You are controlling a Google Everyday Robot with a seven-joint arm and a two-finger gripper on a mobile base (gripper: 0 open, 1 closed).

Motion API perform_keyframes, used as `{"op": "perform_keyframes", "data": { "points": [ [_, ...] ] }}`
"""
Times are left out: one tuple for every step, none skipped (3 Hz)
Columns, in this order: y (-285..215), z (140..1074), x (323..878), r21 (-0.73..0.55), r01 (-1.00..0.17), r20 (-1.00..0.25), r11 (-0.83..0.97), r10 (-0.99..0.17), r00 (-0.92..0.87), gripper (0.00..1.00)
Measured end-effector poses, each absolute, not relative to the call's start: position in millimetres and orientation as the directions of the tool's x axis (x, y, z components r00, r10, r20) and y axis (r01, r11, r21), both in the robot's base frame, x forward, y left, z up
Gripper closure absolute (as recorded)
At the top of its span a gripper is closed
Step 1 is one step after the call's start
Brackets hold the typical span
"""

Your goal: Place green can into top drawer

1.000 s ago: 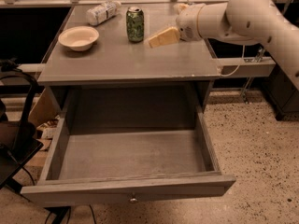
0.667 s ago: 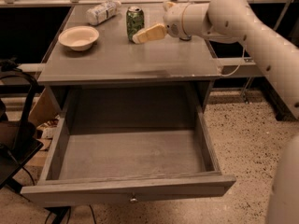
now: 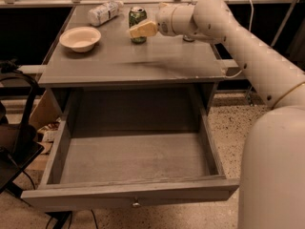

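Observation:
The green can [image 3: 137,19] stands upright near the back middle of the grey cabinet top [image 3: 124,61]. My gripper [image 3: 141,30] reaches in from the right on a white arm, its yellowish fingertips touching or just in front of the can's lower right side. The top drawer [image 3: 128,194] is pulled fully open below, grey, with a small round knob [image 3: 136,204] on its front panel, and nothing lies inside it.
A white bowl [image 3: 80,37] sits at the left of the cabinet top. A clear plastic bottle [image 3: 104,12] lies on its side behind it. A black chair frame [image 3: 19,128] and a cardboard piece [image 3: 43,111] stand to the left of the drawer.
My gripper has moved left across the cabinet top, from well to the right of the can to right at it. The can, bowl and drawer stay in place.

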State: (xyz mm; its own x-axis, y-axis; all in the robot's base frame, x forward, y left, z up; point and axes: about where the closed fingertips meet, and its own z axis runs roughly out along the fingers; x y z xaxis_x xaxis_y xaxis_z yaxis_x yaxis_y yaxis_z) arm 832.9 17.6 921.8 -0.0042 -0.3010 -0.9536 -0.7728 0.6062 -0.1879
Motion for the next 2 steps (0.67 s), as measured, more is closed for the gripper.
{"op": "perform_keyframes", "data": {
  "points": [
    [31,913,850,-0.126,-0.744,-0.966,0.656,-0.251,-0.058,0.0],
    [40,904,867,-0.078,-0.706,-0.976,0.704,-0.2,-0.091,0.0]
  ]
}}
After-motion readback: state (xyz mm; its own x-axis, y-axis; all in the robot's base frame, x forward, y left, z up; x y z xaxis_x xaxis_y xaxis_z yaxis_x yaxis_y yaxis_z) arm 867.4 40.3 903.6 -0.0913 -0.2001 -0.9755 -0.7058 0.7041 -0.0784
